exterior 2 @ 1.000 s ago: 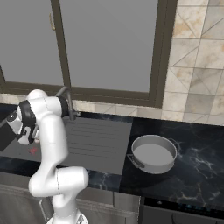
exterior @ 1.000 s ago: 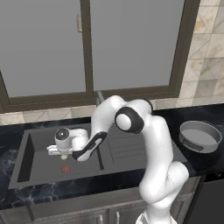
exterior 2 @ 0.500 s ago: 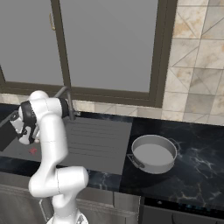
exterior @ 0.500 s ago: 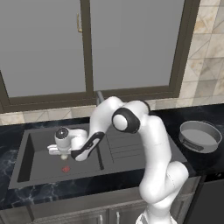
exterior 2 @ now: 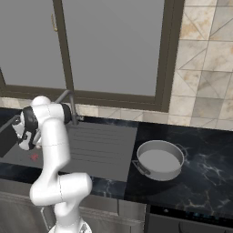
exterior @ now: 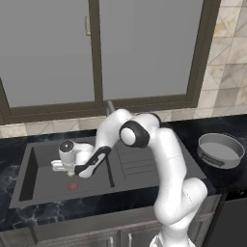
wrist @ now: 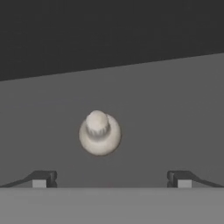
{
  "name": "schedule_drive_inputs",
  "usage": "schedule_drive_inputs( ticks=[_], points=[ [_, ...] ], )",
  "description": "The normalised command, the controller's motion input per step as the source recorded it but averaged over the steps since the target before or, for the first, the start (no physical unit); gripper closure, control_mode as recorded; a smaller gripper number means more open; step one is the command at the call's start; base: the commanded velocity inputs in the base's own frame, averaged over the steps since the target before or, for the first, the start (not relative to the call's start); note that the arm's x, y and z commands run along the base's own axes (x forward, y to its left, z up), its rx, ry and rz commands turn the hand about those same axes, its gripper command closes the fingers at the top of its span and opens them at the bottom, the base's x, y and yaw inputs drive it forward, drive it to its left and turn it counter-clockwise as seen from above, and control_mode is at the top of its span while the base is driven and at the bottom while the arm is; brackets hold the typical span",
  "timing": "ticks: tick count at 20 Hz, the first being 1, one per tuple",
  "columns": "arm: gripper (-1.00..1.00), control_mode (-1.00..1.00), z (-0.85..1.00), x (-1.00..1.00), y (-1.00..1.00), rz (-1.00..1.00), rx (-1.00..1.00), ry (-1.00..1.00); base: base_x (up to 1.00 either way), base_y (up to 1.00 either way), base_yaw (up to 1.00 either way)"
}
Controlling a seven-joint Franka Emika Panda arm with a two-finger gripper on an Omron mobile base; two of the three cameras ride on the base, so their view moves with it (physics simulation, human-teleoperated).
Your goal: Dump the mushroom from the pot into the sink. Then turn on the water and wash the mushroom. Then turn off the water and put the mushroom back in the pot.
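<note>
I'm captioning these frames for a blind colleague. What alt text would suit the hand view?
A small pale mushroom lies on the grey floor of the sink, seen from above, stem toward the camera. The open gripper shows as two dark fingertips at the bottom, wide apart on either side of the mushroom and not touching it. A darker sink wall crosses the top.

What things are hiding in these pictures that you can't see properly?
- The mushroom: clear in the hand view, but in the left base view it shows only small and partly covered, just below the arm's hand.
- The claw: in the right base view, the arm's own white body blocks it.
- The faucet: in the left base view, the arm hides most of it.
- The pot: in the left base view, too far to see inside clearly.
</note>
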Motion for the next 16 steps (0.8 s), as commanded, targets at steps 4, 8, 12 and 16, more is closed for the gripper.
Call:
schedule_drive_inputs(
  ticks=[4, 8, 12, 16],
  points=[
    [-1.0, -1.0, -0.12, 0.13, 0.06, -0.01, 0.0, 0.02, 0.0, 0.0, 0.0],
    [-1.0, -1.0, -0.12, 0.09, 0.03, -0.02, -0.01, 0.01, 0.0, 0.0, 0.0],
    [-1.0, -1.0, -0.13, 0.06, 0.03, -0.02, -0.02, 0.0, 0.0, 0.0, 0.0],
    [-1.0, -1.0, -0.16, 0.0, 0.02, -0.02, -0.02, 0.0, 0.0, 0.0, 0.0]
  ],
)
